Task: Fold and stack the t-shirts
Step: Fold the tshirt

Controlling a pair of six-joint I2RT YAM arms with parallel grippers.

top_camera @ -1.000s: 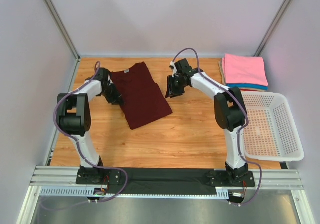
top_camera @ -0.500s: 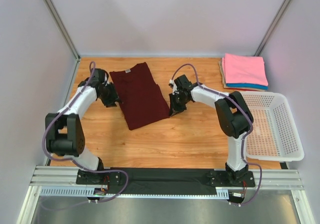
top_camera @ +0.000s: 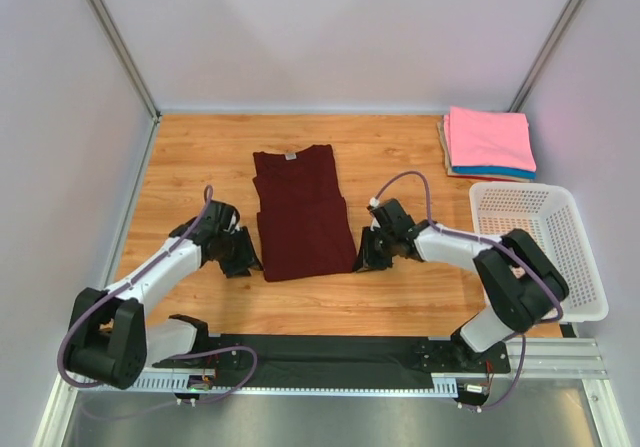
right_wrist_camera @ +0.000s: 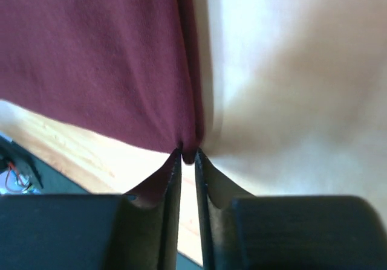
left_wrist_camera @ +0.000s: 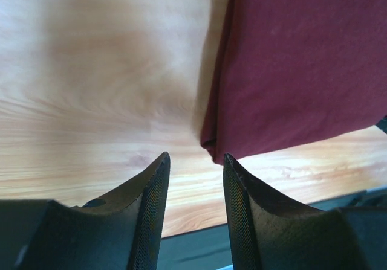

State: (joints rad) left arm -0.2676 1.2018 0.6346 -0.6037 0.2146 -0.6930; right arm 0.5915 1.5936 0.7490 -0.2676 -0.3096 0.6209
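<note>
Dark maroon cloth t-shirt (top_camera: 300,217), frame centre: likely limp, light; best taken by lower corners. Right fingers (right_wrist_camera: 171,188) pinch one; left fingers (left_wrist_camera: 151,200) parted.

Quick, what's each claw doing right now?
Left claw: open, empty, by a corner of the maroon t-shirt.
Right claw: closed on a corner of that t-shirt.
</note>
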